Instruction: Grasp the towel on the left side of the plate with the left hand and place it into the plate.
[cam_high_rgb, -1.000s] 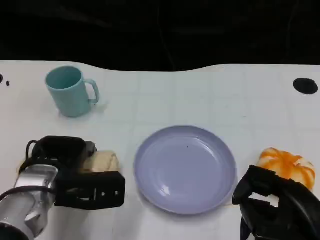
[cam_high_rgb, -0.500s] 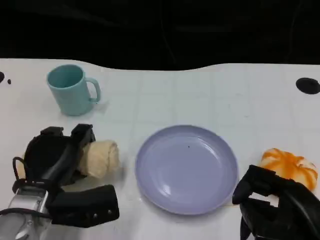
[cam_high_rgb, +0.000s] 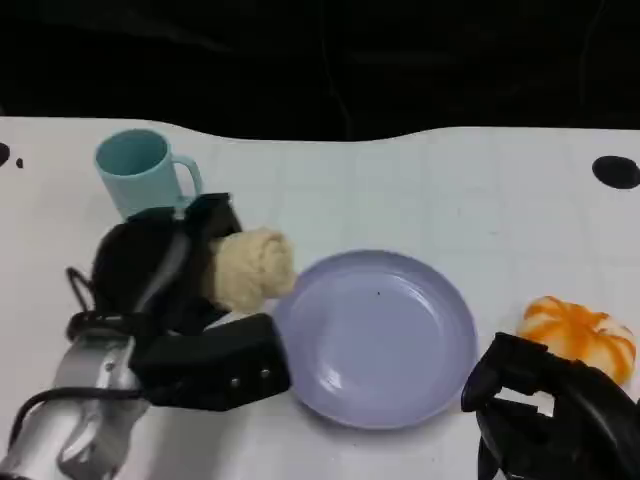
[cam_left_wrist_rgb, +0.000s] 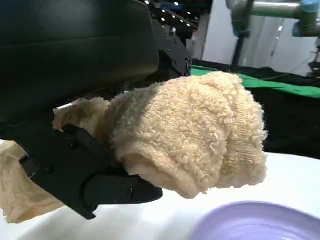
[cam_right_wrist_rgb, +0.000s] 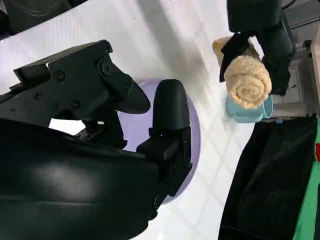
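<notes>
Head view — white table (cam_high_rgb: 420, 190), dark backdrop, left hand (cam_high_rgb: 165, 270) fingers clutching towel (cam_high_rgb: 250, 268)

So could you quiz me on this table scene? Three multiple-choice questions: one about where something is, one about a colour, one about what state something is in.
1. Where does the cup stand?
A. On the plate
B. At the far left of the table, behind the left hand
C. Beside the orange-and-white thing

2. What colour is the plate?
A. Pale purple
B. Red
C. Black

3. What is the left hand doing?
A. Lying flat on the table with nothing in it
B. Holding the cup by its handle
C. Holding the rolled towel lifted, near the plate's left rim

Answers:
1. B: the head view shows the teal cup at the far left, beyond the left hand.
2. A: the plate is a light lavender in the head view.
3. C: the left wrist view shows the fingers wrapped around the beige roll, above the table.
</notes>
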